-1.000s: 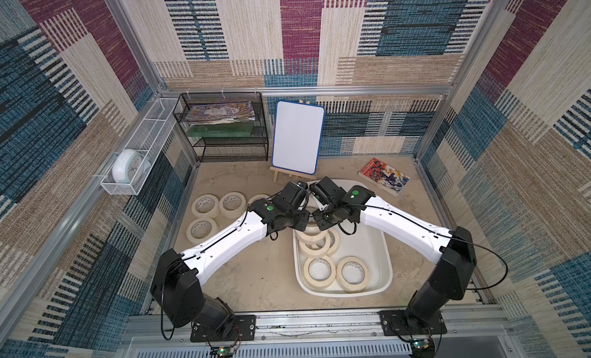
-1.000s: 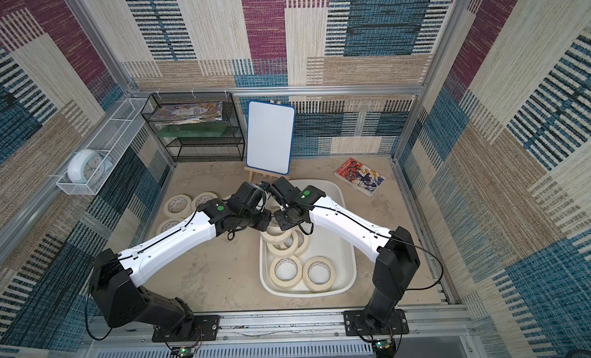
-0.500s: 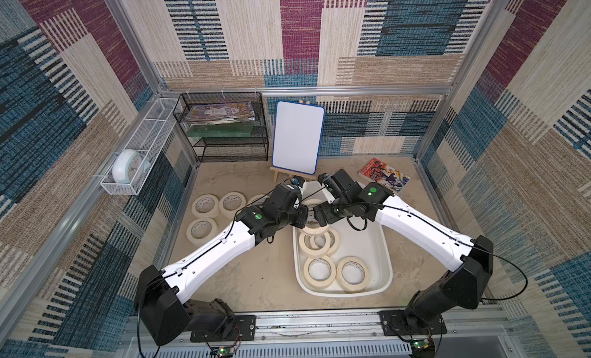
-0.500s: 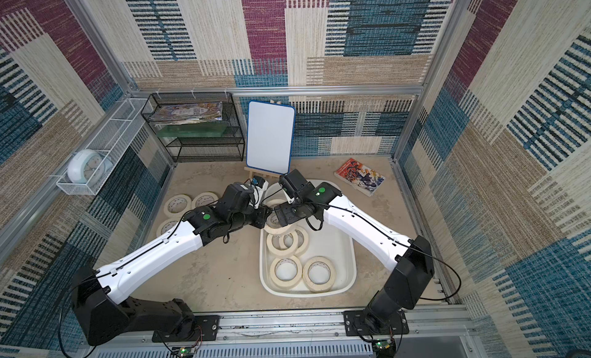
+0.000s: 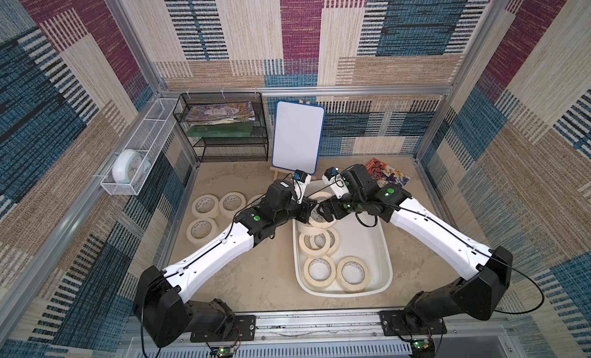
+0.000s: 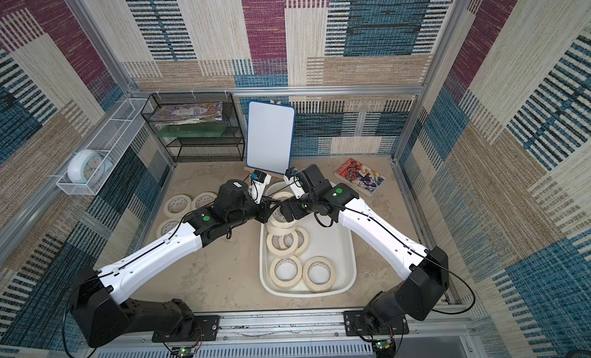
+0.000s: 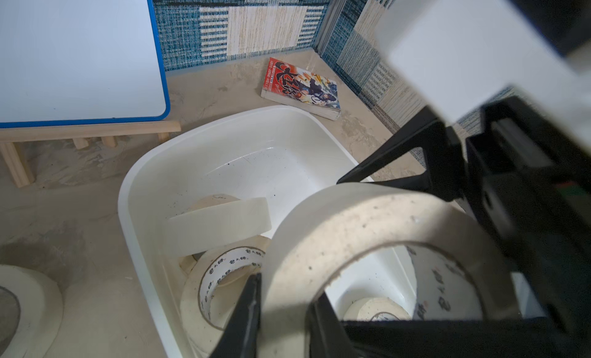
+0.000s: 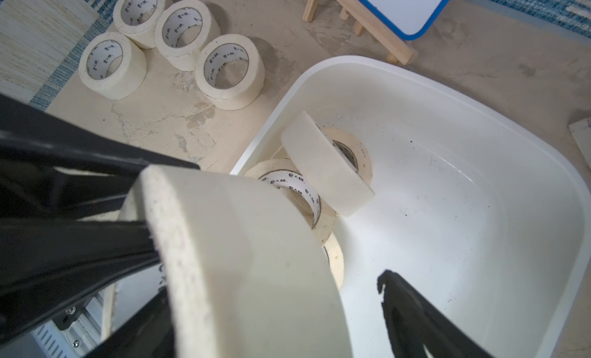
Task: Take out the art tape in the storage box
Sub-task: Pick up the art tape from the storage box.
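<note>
1. The step in hand is a pass between my two hands above the far end of the storage box (image 5: 367, 231); my left hand (image 7: 284, 295) pinches the wall of the held roll (image 7: 367, 219) of art tape, one finger (image 7: 248, 311) outside the ring and the other inside the core; my right hand (image 5: 321, 212) stands wide, its fingers either side of that roll and, as far as I can tell, not pressing it.
2. The held roll hangs in the air over the box's far left corner; four set-out rolls (image 8: 228, 70) lie flat on the surface (image 5: 256, 276) just left of the box; the remaining rolls are inside, among them two near-end rolls (image 5: 319, 271) lying flat and a leaning roll (image 8: 323, 171) propped on edge on a stack.
3. Next, I judge, my right hand must draw back clear; my left must lift the roll over the rim, lay it flat beside the four and only then let go.
4. The tape is a broad cream ring; its cut edge is speckled with grit; its white core bears small dark print.
</note>
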Robot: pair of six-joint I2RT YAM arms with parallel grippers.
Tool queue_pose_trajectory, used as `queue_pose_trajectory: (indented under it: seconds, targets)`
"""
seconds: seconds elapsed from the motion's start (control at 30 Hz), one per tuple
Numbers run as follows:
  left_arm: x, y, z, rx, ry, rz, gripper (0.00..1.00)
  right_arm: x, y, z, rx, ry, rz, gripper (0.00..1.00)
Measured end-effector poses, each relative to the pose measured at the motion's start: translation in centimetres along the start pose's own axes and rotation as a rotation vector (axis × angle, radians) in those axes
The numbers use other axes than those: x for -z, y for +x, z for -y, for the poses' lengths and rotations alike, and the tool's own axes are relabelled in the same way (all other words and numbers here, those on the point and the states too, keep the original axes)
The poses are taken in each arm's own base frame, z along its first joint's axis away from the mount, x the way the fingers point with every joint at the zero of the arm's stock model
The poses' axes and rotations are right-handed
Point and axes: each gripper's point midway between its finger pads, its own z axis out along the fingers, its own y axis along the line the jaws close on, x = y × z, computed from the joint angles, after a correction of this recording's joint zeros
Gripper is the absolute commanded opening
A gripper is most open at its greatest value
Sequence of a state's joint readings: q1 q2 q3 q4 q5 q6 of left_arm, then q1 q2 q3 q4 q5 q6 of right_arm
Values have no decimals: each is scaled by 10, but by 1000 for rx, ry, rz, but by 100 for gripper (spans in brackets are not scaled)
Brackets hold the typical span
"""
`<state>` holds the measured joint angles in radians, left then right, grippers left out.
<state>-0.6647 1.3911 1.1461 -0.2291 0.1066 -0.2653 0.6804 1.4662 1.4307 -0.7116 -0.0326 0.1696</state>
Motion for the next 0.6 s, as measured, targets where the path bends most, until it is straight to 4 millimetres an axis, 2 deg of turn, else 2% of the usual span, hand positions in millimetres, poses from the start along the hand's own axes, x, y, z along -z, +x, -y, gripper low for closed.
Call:
queue_pose_trajectory:
  seconds: [0.23, 0.33, 0.6]
  targets:
    - [-24, -6, -2, 8, -23, -72, 0, -1, -5, 17, -85, 67, 27, 100]
    - [-31, -8, -2, 1, -32, -105, 0, 0, -6, 25, -103, 101, 34, 99]
    - [-34, -2, -4, -42, -98, -153, 0, 0, -8, 30, -110, 130, 47, 99]
